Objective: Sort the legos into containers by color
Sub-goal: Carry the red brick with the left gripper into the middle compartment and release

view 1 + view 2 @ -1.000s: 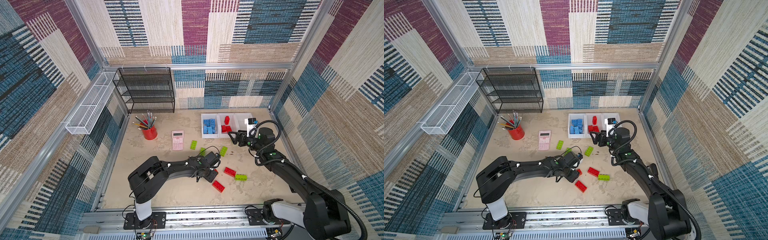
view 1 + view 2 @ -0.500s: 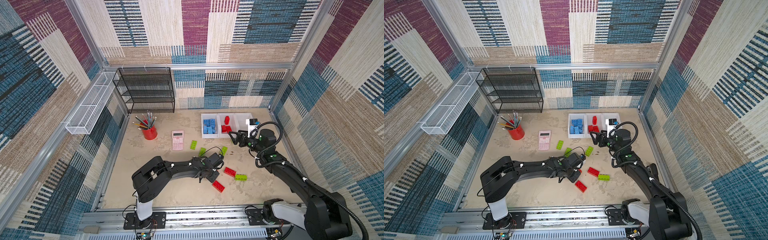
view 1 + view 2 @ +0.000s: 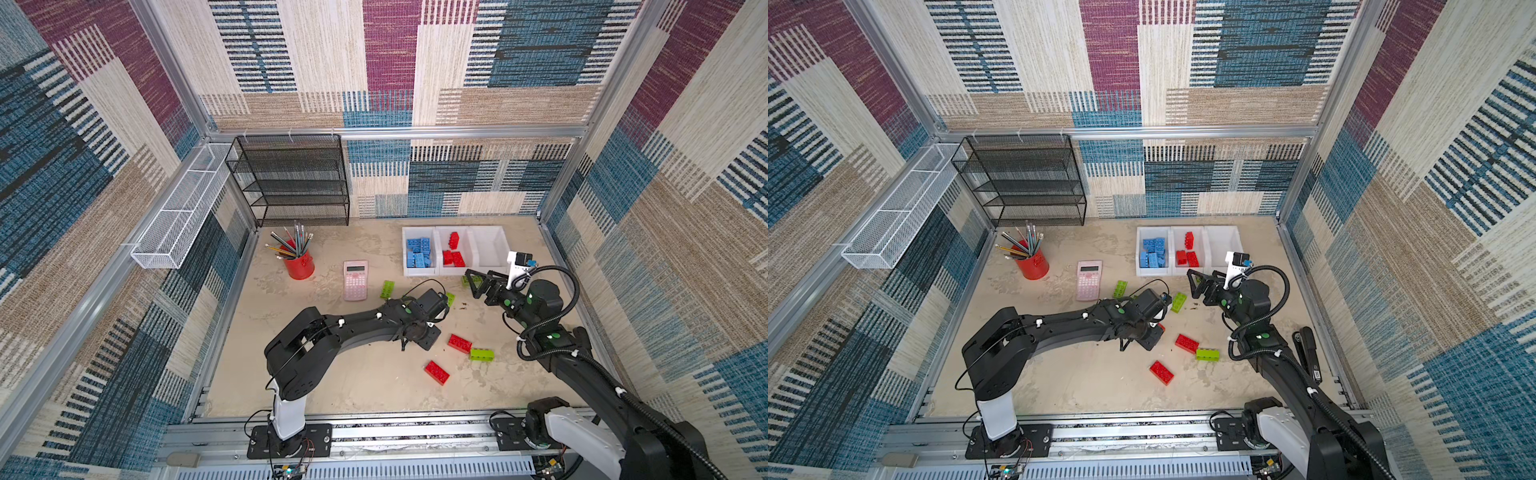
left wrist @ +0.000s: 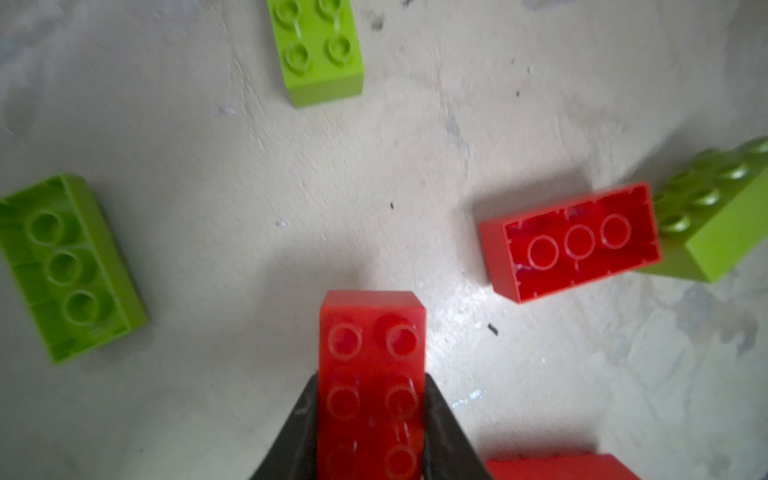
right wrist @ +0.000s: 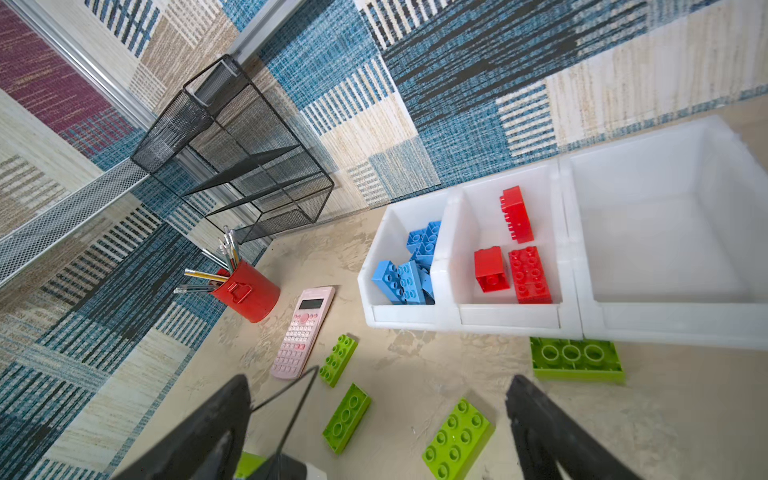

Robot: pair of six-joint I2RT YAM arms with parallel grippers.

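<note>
Bricks point(image 3: 459, 343): chunky, studded, glossy plastic in red, blue and lime.
Bins point(image 5: 509, 318): three white ones joined in a row near the back wall. Blue bricks point(image 5: 405, 282) are in the left one, three red in the middle, and the right one shows a bare white floor.
Left hand point(image 4: 372, 399): clamped on a red brick point(image 4: 372, 328), studs up, low at the desk point(image 4: 208, 124).
Right hand point(image 5: 378, 415): fingers spread wide, holding nothing, in front of the bins over green bricks point(image 5: 457, 440).
Loose: an upturned red block point(image 4: 573, 245) touches a lime block point(image 4: 715, 232).
Open room: bare desk between the left arm and the front rail point(image 3: 374, 419); a pink calculator point(image 3: 355, 280) lies left of the bins.
</note>
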